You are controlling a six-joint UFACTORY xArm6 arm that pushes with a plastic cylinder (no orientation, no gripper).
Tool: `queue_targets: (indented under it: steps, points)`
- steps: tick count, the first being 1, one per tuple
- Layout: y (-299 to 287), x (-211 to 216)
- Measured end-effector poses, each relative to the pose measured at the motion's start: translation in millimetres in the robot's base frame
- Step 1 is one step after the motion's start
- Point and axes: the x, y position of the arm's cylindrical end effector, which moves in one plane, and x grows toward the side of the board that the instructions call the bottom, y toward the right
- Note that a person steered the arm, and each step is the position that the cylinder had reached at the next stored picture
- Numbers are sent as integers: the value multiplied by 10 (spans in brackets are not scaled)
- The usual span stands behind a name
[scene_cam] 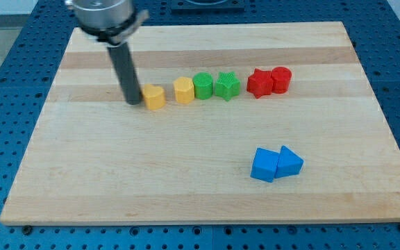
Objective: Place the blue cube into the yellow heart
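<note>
The blue cube point(264, 165) lies at the view's lower right, touching a blue triangular block point(289, 162) on its right. Two yellow blocks sit in a row near the board's middle top: one point(154, 97) on the left and one point(183, 90) to its right; which is the heart I cannot tell for sure. My tip point(133, 103) rests just left of the left yellow block, touching or nearly touching it, far from the blue cube.
A green round block point(203, 86), a green star point(226, 85), a red star point(259, 82) and a red round block point(281, 79) continue the row to the right. The wooden board point(82, 180) lies on a blue perforated table.
</note>
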Motion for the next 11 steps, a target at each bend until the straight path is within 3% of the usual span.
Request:
queue_targets:
  steps: [2,3,5,6,7,8,9,11]
  points:
    - [0,-3]
    - [-213,742]
    - [1230,2147]
    - [2332,2061]
    - [3043,1685]
    - [3028,1481]
    - [2619,1304]
    - [2425,1791]
